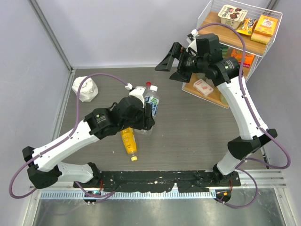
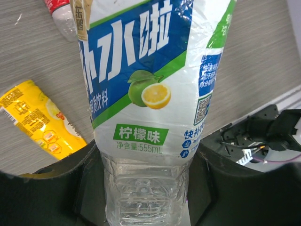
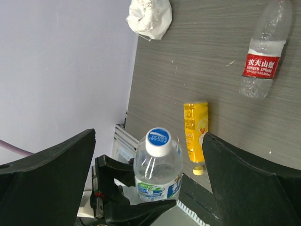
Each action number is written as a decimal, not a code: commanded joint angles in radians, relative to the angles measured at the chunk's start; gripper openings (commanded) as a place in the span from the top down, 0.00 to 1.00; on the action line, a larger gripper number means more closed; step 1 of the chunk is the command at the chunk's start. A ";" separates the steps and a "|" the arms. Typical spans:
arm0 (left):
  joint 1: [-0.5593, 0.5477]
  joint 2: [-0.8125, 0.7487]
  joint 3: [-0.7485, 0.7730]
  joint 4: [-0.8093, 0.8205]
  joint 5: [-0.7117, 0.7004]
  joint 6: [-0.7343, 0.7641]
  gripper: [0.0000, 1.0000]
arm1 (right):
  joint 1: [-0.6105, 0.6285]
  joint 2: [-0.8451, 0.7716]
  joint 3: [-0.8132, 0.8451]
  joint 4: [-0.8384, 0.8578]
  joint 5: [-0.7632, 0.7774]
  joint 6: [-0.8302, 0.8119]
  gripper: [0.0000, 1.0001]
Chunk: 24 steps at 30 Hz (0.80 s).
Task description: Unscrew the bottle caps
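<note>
L pincer (image 2: 146,188) grips bottle (image 2: 146,94); R pincer (image 3: 149,133) wide, apart.

A robotics lab cell: grey table (image 1: 202,127) walled by plain panels (image 1: 117,28), with a black mounting rail (image 1: 155,178).

- The clear plastic bottle with the blue, white and green label (image 2: 146,94) bore large white "水啦", "柠檬味" on a green band, and "净含量:555mL" beneath it.
- The clear plastic bottle with the red label (image 3: 261,60) read "农夫山泉 NONGFU SPRING".

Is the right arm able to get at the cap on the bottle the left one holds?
Probably yes: the right gripper has its jaws open, aimed at the blue-white cap, nothing between.
</note>
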 commanded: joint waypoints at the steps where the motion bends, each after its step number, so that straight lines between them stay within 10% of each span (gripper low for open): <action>1: -0.001 0.045 0.069 -0.053 -0.081 0.016 0.88 | 0.073 0.035 0.134 -0.147 0.122 -0.019 0.00; 24: -0.002 0.084 0.103 -0.056 -0.086 0.049 0.90 | 0.175 0.138 0.128 -0.219 0.197 0.024 0.37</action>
